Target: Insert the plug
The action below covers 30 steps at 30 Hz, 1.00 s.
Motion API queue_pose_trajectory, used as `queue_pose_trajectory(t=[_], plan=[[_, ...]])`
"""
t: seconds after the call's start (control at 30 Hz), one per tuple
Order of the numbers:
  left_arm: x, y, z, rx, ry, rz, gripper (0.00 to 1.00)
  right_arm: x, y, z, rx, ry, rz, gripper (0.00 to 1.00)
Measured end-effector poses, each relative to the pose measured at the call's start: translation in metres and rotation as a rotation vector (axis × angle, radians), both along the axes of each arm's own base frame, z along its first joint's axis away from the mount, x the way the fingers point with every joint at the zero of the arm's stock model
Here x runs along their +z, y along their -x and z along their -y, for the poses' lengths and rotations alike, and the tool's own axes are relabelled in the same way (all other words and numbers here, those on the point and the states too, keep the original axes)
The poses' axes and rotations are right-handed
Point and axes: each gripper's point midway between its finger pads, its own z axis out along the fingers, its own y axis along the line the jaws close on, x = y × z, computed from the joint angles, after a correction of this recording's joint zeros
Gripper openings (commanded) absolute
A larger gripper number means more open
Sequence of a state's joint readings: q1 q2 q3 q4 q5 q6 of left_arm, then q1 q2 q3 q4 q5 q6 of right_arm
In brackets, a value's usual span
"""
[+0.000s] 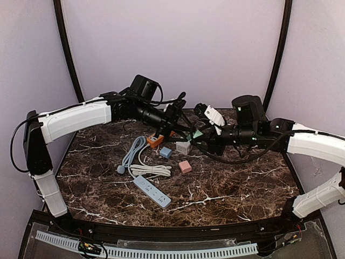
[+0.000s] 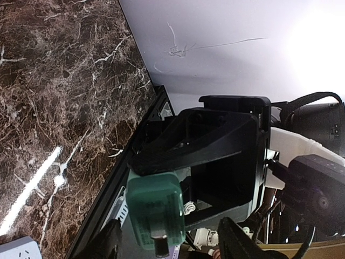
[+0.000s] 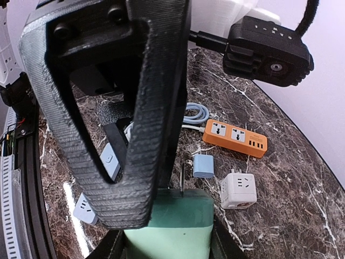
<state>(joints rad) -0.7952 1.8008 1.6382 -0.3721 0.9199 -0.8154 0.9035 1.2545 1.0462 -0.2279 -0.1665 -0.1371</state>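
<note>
My right gripper (image 1: 201, 133) is shut on a green plug adapter (image 1: 197, 134), held above the back middle of the table. In the right wrist view the green adapter (image 3: 168, 221) sits between my fingers (image 3: 168, 240) with a metal prong pointing away. My left gripper (image 1: 173, 117) is open right beside it. In the left wrist view the adapter (image 2: 155, 210) hangs between the left gripper's (image 2: 167, 245) spread fingers, untouched. One ribbed black left finger (image 3: 135, 108) fills the right wrist view. An orange power strip (image 1: 154, 141) lies below, and it also shows in the right wrist view (image 3: 235, 137).
A blue charger (image 1: 165, 152), a white cube socket (image 1: 183, 147) and a pink block (image 1: 185, 166) lie on the marble table (image 1: 242, 183). A grey-blue power strip (image 1: 152, 191) with coiled cable (image 1: 148, 168) lies nearer the front. The two arms are close together.
</note>
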Motion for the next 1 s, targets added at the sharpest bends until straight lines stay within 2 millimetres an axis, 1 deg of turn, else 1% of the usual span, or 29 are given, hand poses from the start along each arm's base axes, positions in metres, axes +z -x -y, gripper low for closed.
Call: queue_pose_trajectory(t=[0.23,0.43,0.5,0.6,0.63,0.67,0.7,0.73,0.77,0.83,0.87,0.97,1.0], plan=[[0.002,0.001,0.001,-0.002,0.006,-0.011,0.44,0.003,-0.002,-0.001,-0.006,-0.001,0.020,0.12],[0.001,0.000,0.002,0.003,0.004,-0.022,0.37,0.004,-0.002,-0.002,-0.011,-0.001,0.028,0.12],[-0.001,-0.001,0.003,0.004,0.002,-0.025,0.32,0.004,-0.002,-0.002,-0.012,0.000,0.029,0.12],[-0.003,-0.001,0.003,0.006,-0.001,-0.028,0.20,0.004,-0.002,-0.002,-0.013,0.000,0.030,0.12],[-0.004,-0.001,0.003,0.008,-0.003,-0.030,0.17,0.004,-0.002,-0.002,-0.014,0.003,0.031,0.12],[-0.004,-0.001,0.003,0.010,-0.005,-0.034,0.11,0.003,-0.001,-0.002,-0.014,0.004,0.031,0.12],[-0.004,-0.002,0.003,0.008,-0.003,-0.030,0.08,0.003,-0.001,-0.001,-0.017,0.006,0.030,0.13],[-0.004,-0.001,0.003,0.008,-0.003,-0.030,0.03,0.003,-0.002,-0.001,-0.020,0.008,0.030,0.17],[-0.005,-0.002,0.003,0.009,-0.004,-0.030,0.02,0.003,-0.002,-0.001,-0.023,0.009,0.029,0.25],[-0.005,-0.002,0.004,0.012,-0.005,-0.030,0.01,0.002,-0.002,-0.001,-0.026,0.010,0.030,0.43],[-0.006,-0.002,0.004,0.012,-0.005,-0.030,0.01,0.002,-0.002,-0.001,-0.029,0.011,0.028,0.54],[-0.007,-0.003,0.005,0.015,0.004,-0.033,0.01,0.002,-0.002,-0.001,-0.041,0.009,0.023,0.78],[-0.009,-0.002,0.006,0.015,0.006,-0.035,0.01,0.003,-0.003,-0.001,-0.046,0.006,0.022,0.84]])
